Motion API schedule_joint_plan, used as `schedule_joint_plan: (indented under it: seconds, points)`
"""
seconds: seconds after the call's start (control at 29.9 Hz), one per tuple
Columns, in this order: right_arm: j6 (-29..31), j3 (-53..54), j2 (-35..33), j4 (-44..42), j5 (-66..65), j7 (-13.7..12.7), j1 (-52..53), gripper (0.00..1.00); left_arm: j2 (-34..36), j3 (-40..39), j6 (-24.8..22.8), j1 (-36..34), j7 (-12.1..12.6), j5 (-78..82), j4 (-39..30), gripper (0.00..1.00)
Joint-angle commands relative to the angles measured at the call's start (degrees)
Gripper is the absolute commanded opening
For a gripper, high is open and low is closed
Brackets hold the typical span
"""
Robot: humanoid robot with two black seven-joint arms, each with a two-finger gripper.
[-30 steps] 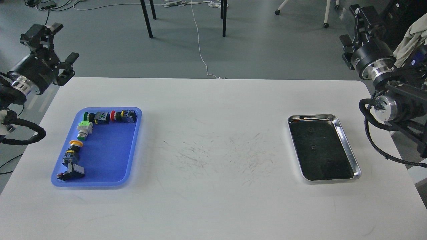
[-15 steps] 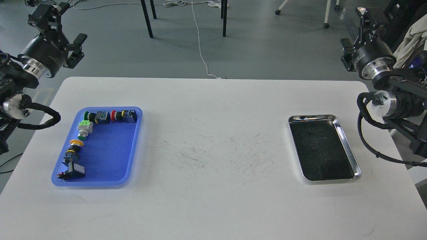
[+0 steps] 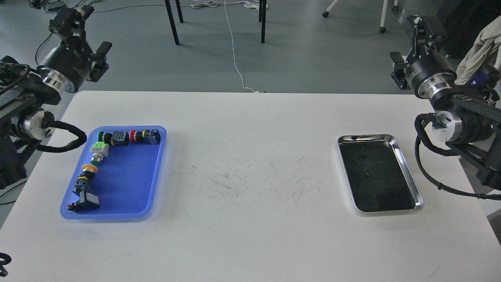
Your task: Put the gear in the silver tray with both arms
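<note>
The gear, several small push-button and switch parts (image 3: 98,152), lies along the left and far sides of a blue plastic tray (image 3: 129,184) on the left of the white table. On the right sits the silver tray (image 3: 409,176), its dark bottom bare. My left gripper (image 3: 74,17) hangs above the floor beyond the table's far-left corner, well away from the blue tray. My right gripper (image 3: 424,25) is raised beyond the far-right corner, behind the silver tray. Both are dark and point away, with their fingers open. Neither visibly holds anything.
The white table (image 3: 250,235) has scuff marks in its middle. Beyond the far edge are black chair legs (image 3: 172,23) and a white cable (image 3: 235,58) on the grey floor. A pale cloth (image 3: 481,47) hangs at the right edge.
The left arm has swung inward toward the table. The left gripper rose and moved right; the right gripper turned a little. Trays and parts have stayed put.
</note>
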Motion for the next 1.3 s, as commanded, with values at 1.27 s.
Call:
schedule_joint_plan:
  seconds: [1.27]
  points:
    - [5.6, 21.5, 13.1, -11.4, 0.7, -9.8, -8.6, 0.99, -4.3, -4.9, -1.5, 3.5, 5.6, -2.9, 3.9, 0.98]
